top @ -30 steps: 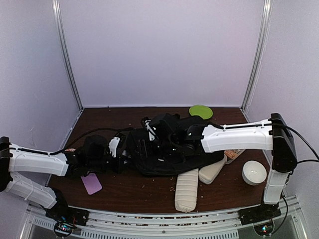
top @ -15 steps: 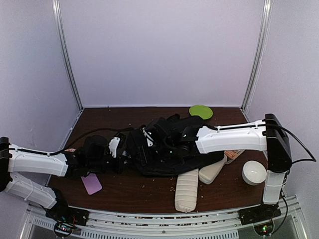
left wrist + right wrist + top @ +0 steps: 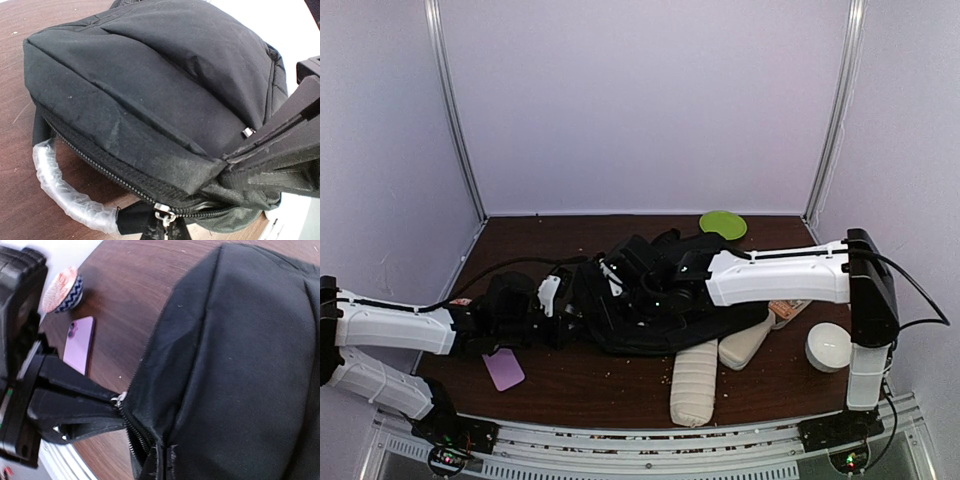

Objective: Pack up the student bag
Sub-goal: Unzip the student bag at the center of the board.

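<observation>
The student bag (image 3: 660, 305), a black backpack, lies on its side mid-table. My left gripper (image 3: 563, 312) is at the bag's left end. In the left wrist view the left gripper (image 3: 166, 231) is shut on the metal zipper pull (image 3: 163, 215), and the zipper behind it gapes slightly. My right gripper (image 3: 638, 287) reaches over the bag. In the right wrist view the right gripper (image 3: 164, 461) is shut on a fold of the bag (image 3: 240, 350) fabric beside the zipper (image 3: 131, 432). The bag's inside is hidden.
A purple phone (image 3: 503, 368) lies front left, with a striped cup (image 3: 62, 290) beyond it. Two beige pouches (image 3: 695, 380) (image 3: 745, 342) and a white bowl (image 3: 830, 346) sit to the front right. A green plate (image 3: 723, 223) is at the back. A plastic-wrapped handle (image 3: 60, 185) curves under the bag.
The right gripper has shifted slightly left over the bag and closed on its fabric. The left arm has kept still on the zipper pull.
</observation>
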{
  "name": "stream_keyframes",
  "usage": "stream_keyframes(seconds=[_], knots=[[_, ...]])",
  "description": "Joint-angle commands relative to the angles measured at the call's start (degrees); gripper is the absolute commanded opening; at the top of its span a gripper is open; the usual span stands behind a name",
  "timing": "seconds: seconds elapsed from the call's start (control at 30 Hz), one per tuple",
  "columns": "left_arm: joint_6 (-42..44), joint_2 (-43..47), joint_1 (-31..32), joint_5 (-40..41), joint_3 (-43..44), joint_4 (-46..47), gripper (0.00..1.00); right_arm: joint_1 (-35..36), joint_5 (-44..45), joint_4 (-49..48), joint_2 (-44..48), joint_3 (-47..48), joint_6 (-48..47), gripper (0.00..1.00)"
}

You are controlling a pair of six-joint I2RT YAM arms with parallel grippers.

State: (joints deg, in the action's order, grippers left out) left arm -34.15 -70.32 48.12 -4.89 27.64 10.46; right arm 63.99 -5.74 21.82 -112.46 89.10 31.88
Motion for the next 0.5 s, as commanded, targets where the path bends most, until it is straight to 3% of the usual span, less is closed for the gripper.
stream_keyframes(seconds=[0.0,0.17,0.47], knots=[[0.31,1.46,0.40,0.68,1.19,3.22,0.00,0.18,0.02,1.30,0.76,1.43,-1.61,0.00],[0.46,1.51,0.40,1.82,1.81,1.54,0.00,0.40,-0.06,1.91,3.92,0.25,-5.47,0.00],[1.98,0.23,0.27,5.46,3.67,-4.16,0.00,0.49,2.41,1.36,15.17,-11.37,-12.13,0.00]])
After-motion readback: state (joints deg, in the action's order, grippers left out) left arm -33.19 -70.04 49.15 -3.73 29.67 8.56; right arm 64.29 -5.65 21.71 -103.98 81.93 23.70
